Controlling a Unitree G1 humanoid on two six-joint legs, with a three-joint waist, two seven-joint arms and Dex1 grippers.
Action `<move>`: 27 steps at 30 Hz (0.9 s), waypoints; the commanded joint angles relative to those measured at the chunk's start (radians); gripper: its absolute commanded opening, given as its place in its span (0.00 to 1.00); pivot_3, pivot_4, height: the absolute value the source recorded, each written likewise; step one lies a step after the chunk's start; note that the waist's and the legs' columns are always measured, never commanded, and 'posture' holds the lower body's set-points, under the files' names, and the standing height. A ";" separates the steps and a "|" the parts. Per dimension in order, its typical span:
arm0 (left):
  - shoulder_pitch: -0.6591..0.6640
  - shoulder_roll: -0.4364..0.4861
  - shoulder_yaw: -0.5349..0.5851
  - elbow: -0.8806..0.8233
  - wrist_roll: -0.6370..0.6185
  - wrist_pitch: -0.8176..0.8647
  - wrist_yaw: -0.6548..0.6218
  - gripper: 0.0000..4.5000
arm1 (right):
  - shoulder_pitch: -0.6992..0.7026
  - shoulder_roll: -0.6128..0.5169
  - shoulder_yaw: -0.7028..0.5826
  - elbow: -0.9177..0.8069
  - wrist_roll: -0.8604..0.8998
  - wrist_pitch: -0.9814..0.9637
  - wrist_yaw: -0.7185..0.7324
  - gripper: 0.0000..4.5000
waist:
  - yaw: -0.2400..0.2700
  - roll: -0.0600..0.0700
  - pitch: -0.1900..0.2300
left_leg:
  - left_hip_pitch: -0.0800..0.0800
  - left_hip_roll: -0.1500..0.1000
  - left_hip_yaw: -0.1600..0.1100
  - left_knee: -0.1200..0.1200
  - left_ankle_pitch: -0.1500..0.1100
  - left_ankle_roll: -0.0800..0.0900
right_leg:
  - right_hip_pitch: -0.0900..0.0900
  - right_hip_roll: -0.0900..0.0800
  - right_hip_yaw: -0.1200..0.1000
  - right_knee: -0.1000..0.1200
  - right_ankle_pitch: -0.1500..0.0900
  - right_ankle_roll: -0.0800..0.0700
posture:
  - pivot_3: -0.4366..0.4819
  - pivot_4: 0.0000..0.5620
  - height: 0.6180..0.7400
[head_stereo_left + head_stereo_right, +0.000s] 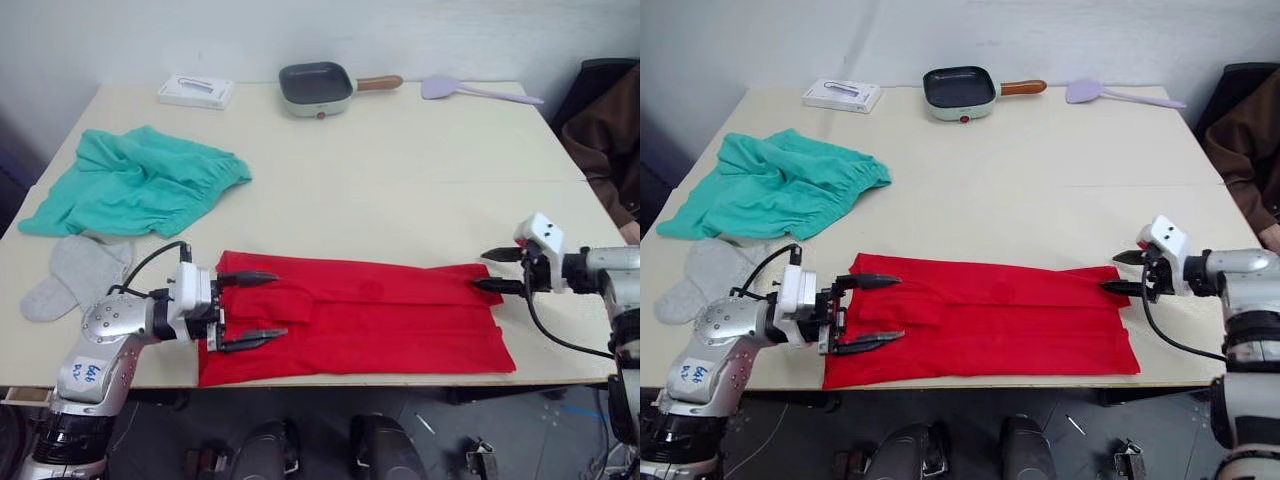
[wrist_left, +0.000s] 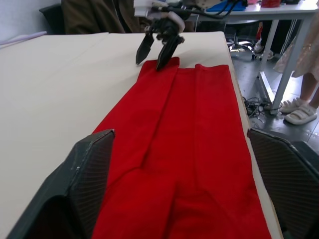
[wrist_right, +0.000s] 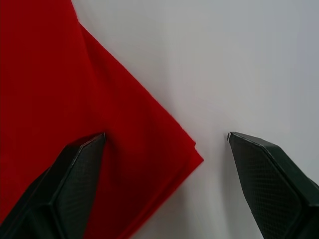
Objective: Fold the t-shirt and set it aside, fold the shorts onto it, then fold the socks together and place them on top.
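Note:
The red t-shirt (image 1: 360, 318) lies folded into a long strip along the table's front edge. My left gripper (image 1: 252, 309) is open over the strip's left end, one finger near each long edge. My right gripper (image 1: 499, 270) is open at the strip's far right corner (image 3: 164, 144), one finger resting on the cloth and the other off it over the bare table. The teal shorts (image 1: 135, 180) lie crumpled at the left of the table. The light-grey socks (image 1: 70, 274) lie just in front of them, near the left edge.
At the back of the table (image 1: 400, 170) stand a white box (image 1: 196, 91), a small pan with a wooden handle (image 1: 318, 86) and a lilac spatula (image 1: 470, 90). A brown jacket on a chair (image 1: 605, 130) is at the far right.

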 commanded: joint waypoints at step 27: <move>0.065 -0.093 0.072 -0.090 0.048 -0.011 0.325 1.00 | -0.417 0.191 0.054 0.306 -0.307 -0.091 -0.618 0.01 | -0.004 0.003 0.002 | -0.014 0.000 0.001 0.001 0.004 -0.002 | -0.016 0.000 0.001 0.008 -0.001 -0.002 | 0.48 0.27 1.00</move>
